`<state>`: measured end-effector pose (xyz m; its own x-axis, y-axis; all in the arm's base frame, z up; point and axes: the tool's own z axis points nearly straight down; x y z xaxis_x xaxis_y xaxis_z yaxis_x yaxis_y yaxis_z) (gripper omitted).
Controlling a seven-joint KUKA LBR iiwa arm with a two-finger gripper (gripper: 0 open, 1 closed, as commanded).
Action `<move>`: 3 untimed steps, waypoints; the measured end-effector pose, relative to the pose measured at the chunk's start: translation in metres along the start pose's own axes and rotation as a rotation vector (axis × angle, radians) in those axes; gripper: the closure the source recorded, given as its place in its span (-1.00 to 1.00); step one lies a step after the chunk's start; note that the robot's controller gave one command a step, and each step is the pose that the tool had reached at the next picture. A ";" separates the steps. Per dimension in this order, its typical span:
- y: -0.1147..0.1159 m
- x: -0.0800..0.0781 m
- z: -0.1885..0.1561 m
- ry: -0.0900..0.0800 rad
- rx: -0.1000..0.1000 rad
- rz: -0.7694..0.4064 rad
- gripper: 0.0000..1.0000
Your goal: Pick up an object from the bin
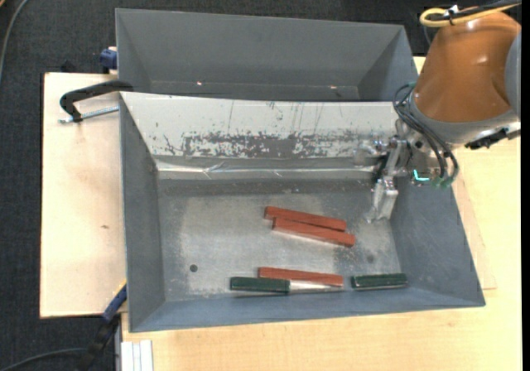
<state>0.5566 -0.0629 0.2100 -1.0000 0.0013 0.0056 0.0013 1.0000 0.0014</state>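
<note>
The pincer (382, 210) hangs low at the right side of the bin (141, 220), just beside two red-brown bars (308, 226) lying mid-floor, though whether it's spread or pressed together I cannot tell.

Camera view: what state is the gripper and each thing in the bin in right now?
Gripper: down inside the bin near its right wall, just right of the red pair.
Red pair: lying flat mid-floor, side by side, touching.
Front red bar: flat along the front wall, against the left green bar.
Left green bar: flat at the front wall.
Right green bar: flat, alone.
</note>
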 end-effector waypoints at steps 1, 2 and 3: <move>0.013 0.013 0.136 0.000 -0.001 -0.243 -1.00; 0.012 0.011 0.132 -0.007 0.001 -0.243 1.00; -0.010 -0.005 -0.049 -0.021 0.004 -0.150 1.00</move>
